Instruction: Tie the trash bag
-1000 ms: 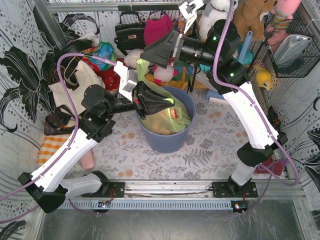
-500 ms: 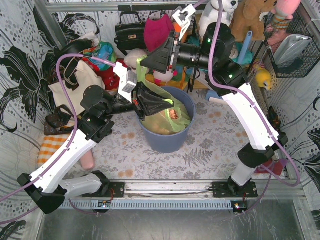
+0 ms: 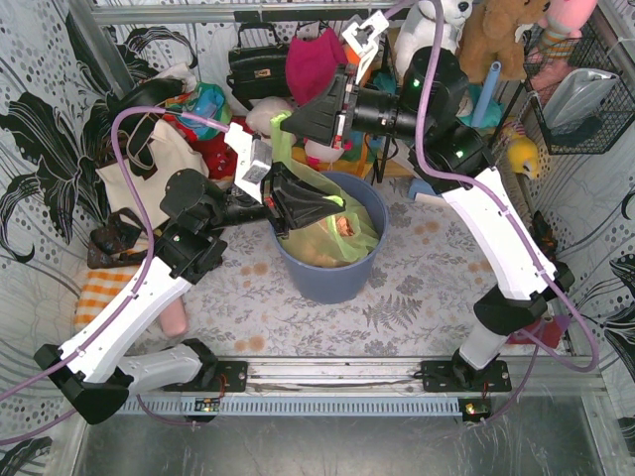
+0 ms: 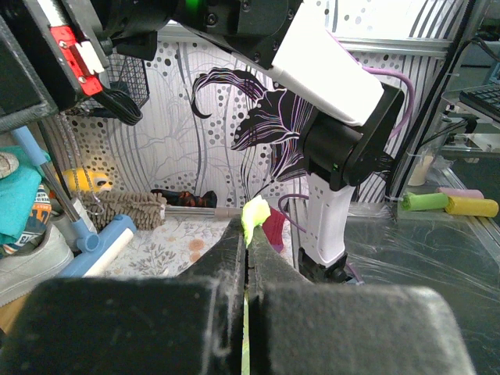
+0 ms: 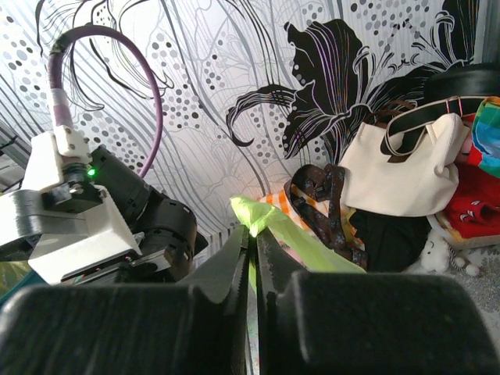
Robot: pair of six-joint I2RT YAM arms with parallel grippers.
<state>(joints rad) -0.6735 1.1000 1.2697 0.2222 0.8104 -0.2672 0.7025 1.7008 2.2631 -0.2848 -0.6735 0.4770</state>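
The lime-green trash bag sits in a blue-grey round bin, with tan crumpled paper showing through it. My left gripper is over the middle of the bin and is shut on a fold of the bag's edge. The left wrist view shows a green tip of the trash bag poking out past the left gripper. My right gripper is up behind the bin, shut on a green strip of the bag that rises from its mouth. In the right wrist view the trash bag is pinched by the right gripper.
Clutter lines the back wall: a black handbag, a magenta cloth bag, a cream tote and plush toys. A wire basket hangs at the right. An orange checked cloth lies at the left.
The right gripper's jaws have closed from half open onto the raised green strip, and it has shifted slightly left. The left gripper has held still with its grip unchanged.
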